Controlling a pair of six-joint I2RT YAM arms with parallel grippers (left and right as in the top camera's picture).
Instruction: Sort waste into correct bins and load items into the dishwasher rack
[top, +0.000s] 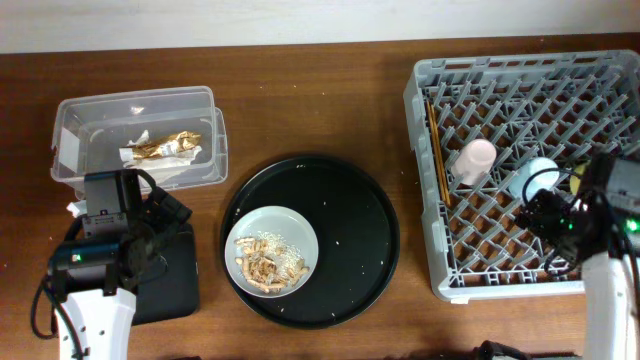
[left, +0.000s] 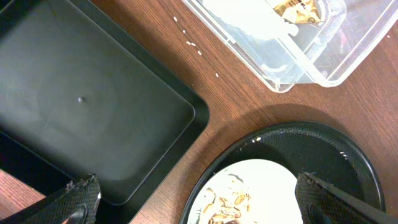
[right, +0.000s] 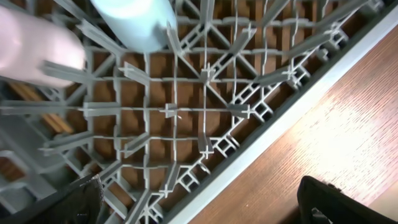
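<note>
Grey dishwasher rack (top: 520, 66) sits beneath the right arm (top: 608, 290), shallow black tray (top: 178, 282) beneath the left arm (top: 100, 250), both jaws released.

Three cups: one pink cup (top: 476, 160), one blue cup (top: 533, 177), one yellow cup. One plate (top: 285, 222), one round black tray (top: 360, 240), one clear tub (top: 90, 115), one shallow black tray (top: 175, 275), one rack (top: 520, 90), one gold wrapper (top: 160, 147). Chopsticks (top: 437, 150) (too thin to count).

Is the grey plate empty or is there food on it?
Not empty: the grey plate holds beige-brown food scraps and white rice grains, as the overhead view shows.
</note>
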